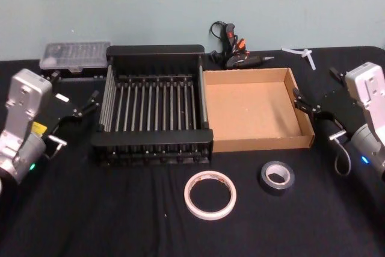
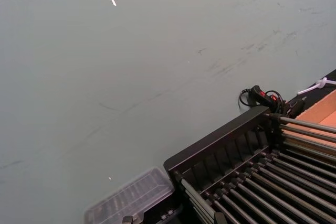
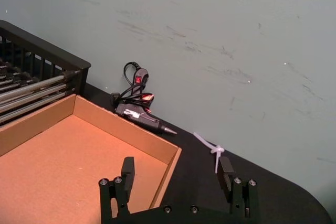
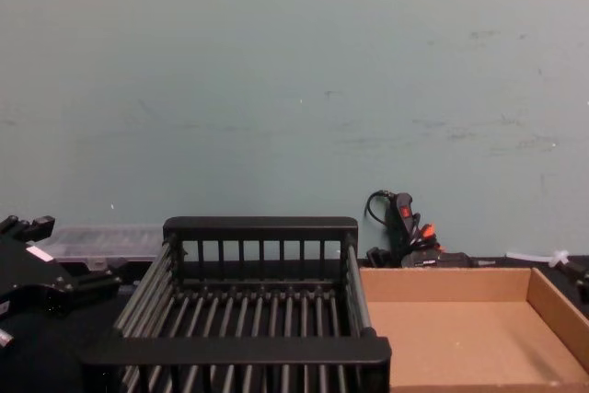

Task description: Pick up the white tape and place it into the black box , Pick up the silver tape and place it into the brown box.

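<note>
A black table holds two boxes side by side, touching. The black box sits on the left, the brown box on the right. Neither has anything inside.

In front of the boxes, nearer the robot, lie two rolls of tape, flat on the cloth. The white tape lies in front of the seam between the boxes. The silver tape lies just to its right, apart from it, in front of the brown box.

The left gripper hangs just left of the black box, fingers apart, holding nothing. The right gripper hangs at the brown box's right wall, fingers spread wide and holding nothing.

Behind the boxes, by the wall, are a glue gun and a clear case.
</note>
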Robot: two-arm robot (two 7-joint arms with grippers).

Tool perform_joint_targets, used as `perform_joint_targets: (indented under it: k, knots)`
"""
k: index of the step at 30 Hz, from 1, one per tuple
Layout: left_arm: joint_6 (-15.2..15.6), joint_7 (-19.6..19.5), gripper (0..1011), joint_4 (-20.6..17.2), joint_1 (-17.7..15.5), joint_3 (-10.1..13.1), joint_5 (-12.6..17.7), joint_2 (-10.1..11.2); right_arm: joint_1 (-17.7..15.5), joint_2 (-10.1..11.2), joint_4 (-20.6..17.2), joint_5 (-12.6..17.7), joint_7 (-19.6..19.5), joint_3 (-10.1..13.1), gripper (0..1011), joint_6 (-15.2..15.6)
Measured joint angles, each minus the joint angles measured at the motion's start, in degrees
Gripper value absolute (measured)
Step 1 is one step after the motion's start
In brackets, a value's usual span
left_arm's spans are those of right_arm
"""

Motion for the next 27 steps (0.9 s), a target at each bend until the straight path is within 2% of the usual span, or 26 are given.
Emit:
perform_joint_targets:
  k: [5,14,27]
  knots:
    - [0.0,0.0,1001,0.0,0.0,0.0,0.0,0.0,-0.7,-0.4,-0.5,0.0,0.9,1.1,1003,0.0]
    - [0.0,0.0,1001,0.0,0.0,0.0,0.0,0.0,-4.0,-0.4,-4.2,1.5,2.0,3.3,1002,1.1]
    - [0.0,0.0,1001,0.0,0.0,0.0,0.0,0.0,-11.3,1.7,-13.8,3.9,4.1,6.3,1002,4.5]
